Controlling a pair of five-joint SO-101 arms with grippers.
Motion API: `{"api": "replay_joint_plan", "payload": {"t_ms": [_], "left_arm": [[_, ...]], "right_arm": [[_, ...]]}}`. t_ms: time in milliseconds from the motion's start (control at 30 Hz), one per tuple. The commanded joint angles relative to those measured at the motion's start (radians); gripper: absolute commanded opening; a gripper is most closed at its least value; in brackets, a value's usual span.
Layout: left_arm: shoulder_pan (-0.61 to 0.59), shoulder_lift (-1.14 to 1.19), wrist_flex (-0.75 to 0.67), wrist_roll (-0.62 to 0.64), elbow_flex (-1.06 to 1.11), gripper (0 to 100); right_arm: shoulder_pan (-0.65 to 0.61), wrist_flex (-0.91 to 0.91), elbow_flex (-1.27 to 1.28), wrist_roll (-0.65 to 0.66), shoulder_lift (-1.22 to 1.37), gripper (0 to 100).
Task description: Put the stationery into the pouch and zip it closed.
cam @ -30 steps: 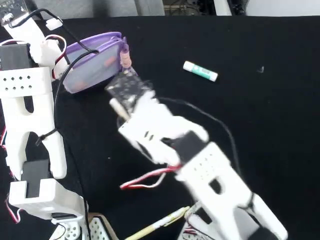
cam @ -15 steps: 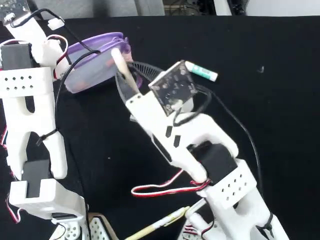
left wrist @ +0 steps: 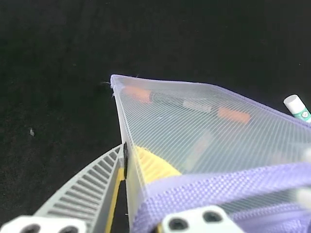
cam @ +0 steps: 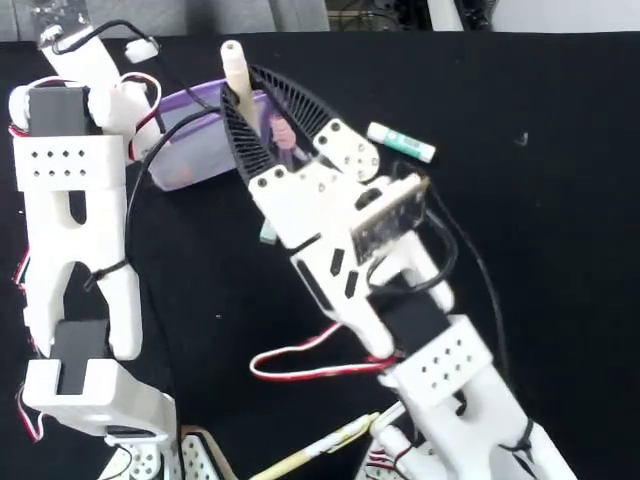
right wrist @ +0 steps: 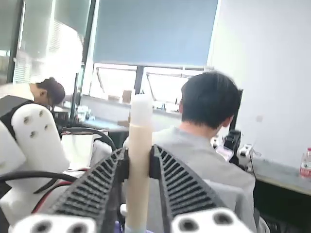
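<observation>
Black cloth covers the desk (cam: 560, 250) in the high view. The purple pouch (cam: 185, 150) sits at upper left, and the right tool (cam: 245, 95) above it grips a cream stick (cam: 236, 65) upright. A glue stick (cam: 400, 142) lies apart toward upper right.

From the left wrist, the left tool (left wrist: 124, 160) pinches the pouch's mesh edge, with orange and pale pieces (left wrist: 233, 114) inside.

From the right wrist, the stick stands clamped between narrow jaws.

Best, I judge, to tip the stick's lower end into the opening before letting go, the left tool bracing the mouth.
</observation>
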Motion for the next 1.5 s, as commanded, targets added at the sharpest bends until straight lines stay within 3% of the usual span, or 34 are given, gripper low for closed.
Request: {"api": "replay_joint_plan", "payload": {"t_ms": [0,600,700,1033,1467], "left_arm": [[0.016,-0.026,-0.018,0.006,-0.004,3],[0.102,-0.026,-0.012,0.003,-0.001,3],[0.102,-0.026,-0.012,0.005,-0.001,3],[0.101,-0.026,-0.012,0.005,-0.001,3],[0.101,-0.026,-0.012,0.005,-0.001,3]], "right_arm": [[-0.041,-0.201,0.064,0.011,-0.035,1.1],[-0.052,-0.473,0.137,0.017,-0.027,1.1],[-0.052,-0.471,0.136,0.081,-0.018,1.1],[-0.049,-0.681,0.096,0.12,0.242,1.1],[-0.008,-0.69,0.068,0.114,0.268,1.1]]}}
